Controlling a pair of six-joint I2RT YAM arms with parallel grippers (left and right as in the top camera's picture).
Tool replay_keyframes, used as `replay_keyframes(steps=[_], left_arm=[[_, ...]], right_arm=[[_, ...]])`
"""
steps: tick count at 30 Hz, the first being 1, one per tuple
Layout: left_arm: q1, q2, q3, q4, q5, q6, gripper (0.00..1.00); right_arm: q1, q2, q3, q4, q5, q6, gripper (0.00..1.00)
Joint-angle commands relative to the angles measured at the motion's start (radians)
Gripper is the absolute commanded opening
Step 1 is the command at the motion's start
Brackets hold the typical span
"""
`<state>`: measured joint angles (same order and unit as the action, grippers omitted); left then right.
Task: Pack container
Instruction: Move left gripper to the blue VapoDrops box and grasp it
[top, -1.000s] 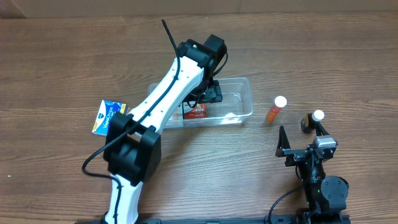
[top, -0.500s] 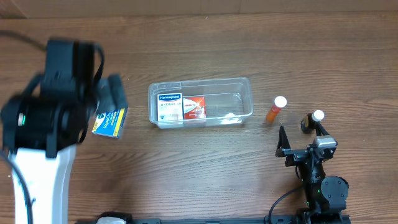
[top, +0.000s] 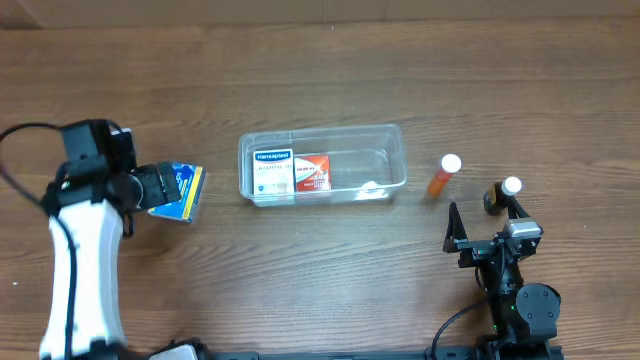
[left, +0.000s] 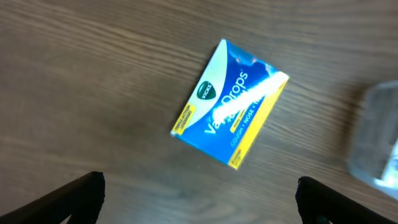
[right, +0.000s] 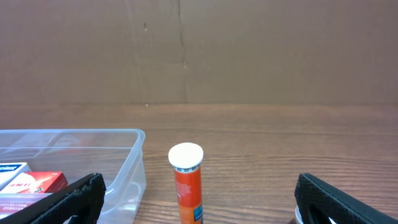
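Two small boxes are seen lying side by side in the left half of the container (top: 390, 150), a blue-and-white box (top: 272, 170) and a red-and-white box (top: 313, 172); the right half of the tub is not occupied by any box. The container itself is set on the wooden table (top: 330, 270) slightly above its middle in the overhead view, with its long sides running left to right. A blue-and-yellow cough-drop box (left: 230, 102) is found flat on the table to the left of the container and apart from it, turned at an angle to the wood grain. The left gripper (left: 199, 199) is held above this box with its jaws spread wide; nothing is gripped, and the box is not touched by either finger (left: 74, 196). To the right of the container, an orange tube with a white cap (top: 445, 175) is stood upright, close to the tub but not against it. A small dark bottle with a white cap (top: 508, 190) is placed further right, near the tube. The right gripper (top: 486, 222) is held raised near the table's near edge, pointed towards the tube, with its jaws wide apart and nothing between them.
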<state>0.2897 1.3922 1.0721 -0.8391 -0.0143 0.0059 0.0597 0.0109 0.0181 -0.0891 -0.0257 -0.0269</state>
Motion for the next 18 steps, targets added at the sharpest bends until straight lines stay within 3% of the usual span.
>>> replay_keyframes(steps=[1,5,10,18], left_arm=[[0.003,0.104,-0.003,0.063,0.056,0.174,1.0],[0.003,0.196,-0.003,0.134,0.137,0.281,1.0],[0.003,0.266,-0.003,0.18,0.179,0.306,1.0],[-0.055,0.386,-0.003,0.221,0.118,0.331,1.0]], right_arm=[[-0.001,-0.008,-0.01,0.006,-0.002,-0.003,1.0],[-0.001,-0.008,-0.01,0.006,-0.002,-0.003,1.0],[-0.001,-0.008,-0.01,0.006,-0.002,-0.003,1.0],[-0.001,-0.008,-0.01,0.006,-0.002,-0.003,1.0]])
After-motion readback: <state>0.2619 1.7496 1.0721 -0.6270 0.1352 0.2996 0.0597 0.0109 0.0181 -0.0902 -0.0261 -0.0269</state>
